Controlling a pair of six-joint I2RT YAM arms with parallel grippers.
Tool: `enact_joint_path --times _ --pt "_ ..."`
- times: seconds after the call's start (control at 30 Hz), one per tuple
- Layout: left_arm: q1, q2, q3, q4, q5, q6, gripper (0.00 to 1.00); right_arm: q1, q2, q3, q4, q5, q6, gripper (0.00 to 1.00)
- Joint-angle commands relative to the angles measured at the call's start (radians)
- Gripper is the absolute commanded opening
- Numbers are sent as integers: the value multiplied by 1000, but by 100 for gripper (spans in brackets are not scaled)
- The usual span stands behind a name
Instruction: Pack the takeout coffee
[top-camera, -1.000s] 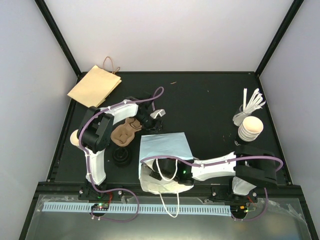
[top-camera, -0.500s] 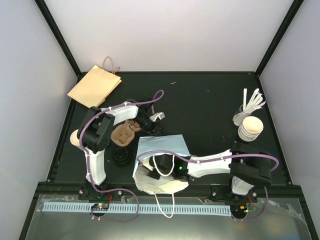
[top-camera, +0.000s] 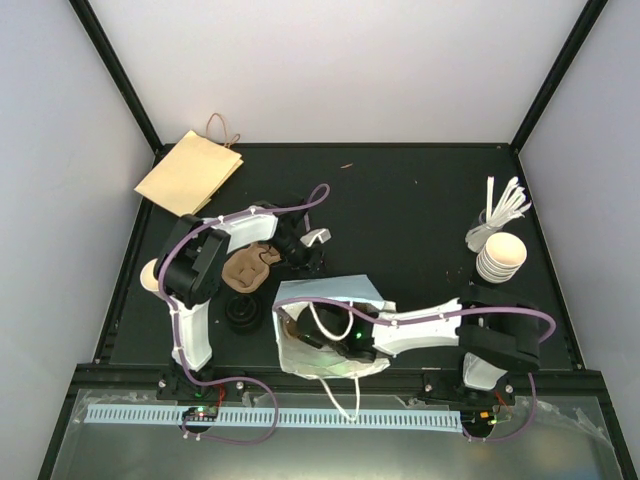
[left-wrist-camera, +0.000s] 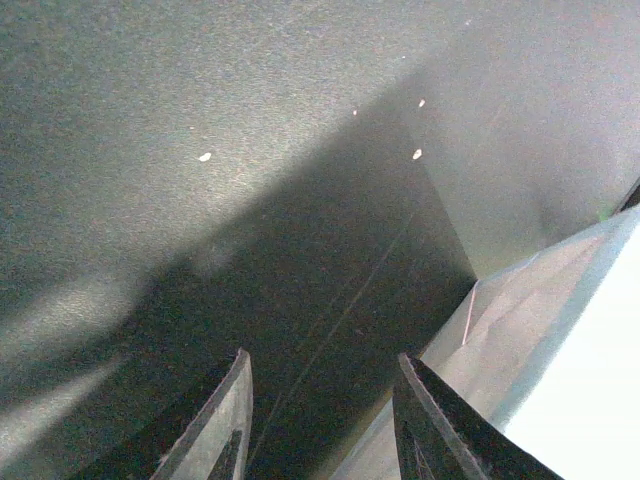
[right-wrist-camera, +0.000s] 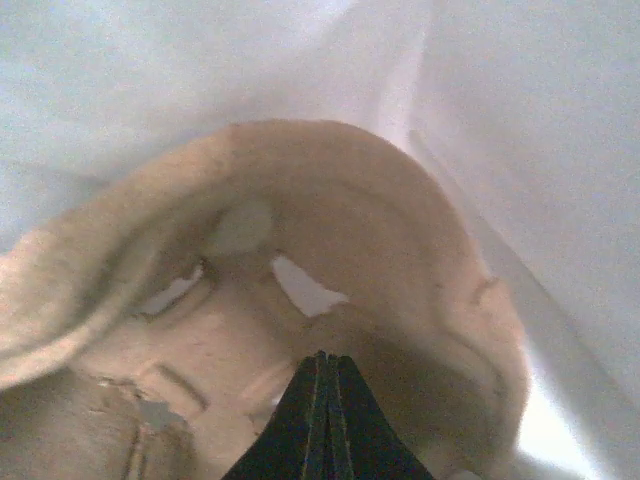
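Inside the white bag (top-camera: 330, 293) on the bench, the right fingers (right-wrist-camera: 322, 368) are clenched against a brown pulp cup tray (right-wrist-camera: 330, 220). The left fingers (left-wrist-camera: 215, 440), spread and empty, hover beside the bag. What looks like a stack of black lids stands just left of the bag.

Closed right gripper (right-wrist-camera: 322, 375), tan tray (right-wrist-camera: 350, 230) — perhaps pulp, white bag (right-wrist-camera: 530, 130)

you see a brown paper bag (top-camera: 188, 172) at the far left, a pulp carrier (top-camera: 248, 266) beside black lids (top-camera: 243, 312), stacked cups (top-camera: 500, 258) right.
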Motion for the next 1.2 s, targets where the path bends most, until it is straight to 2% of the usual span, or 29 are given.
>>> enact_joint_path --times 0.0,0.13,0.27,0.57,0.73,0.87,1.0,1.17 --pt "-12 -51 -1 -7 20 -4 40 27 -99 -44 50 138 -7 1" --pt "-13 -55 4 -7 19 -8 40 75 -125 -72 111 157 -45 1" --pt "-13 -72 6 -5 17 -12 40 79 -113 -34 75 217 -30 1" --pt "-13 -106 39 -25 12 -14 40 89 -211 -11 41 252 -66 1" --pt "-13 -111 25 -14 17 -18 39 91 -248 -43 76 34 -83 1" --pt "-16 -119 0 2 21 -23 39 89 -198 -28 70 -119 -87 1" --pt "-21 -122 -21 13 21 -24 39 87 -132 5 39 -195 -84 1" --pt "-25 -92 -31 15 27 -15 39 85 -59 42 -15 -217 -98 1"
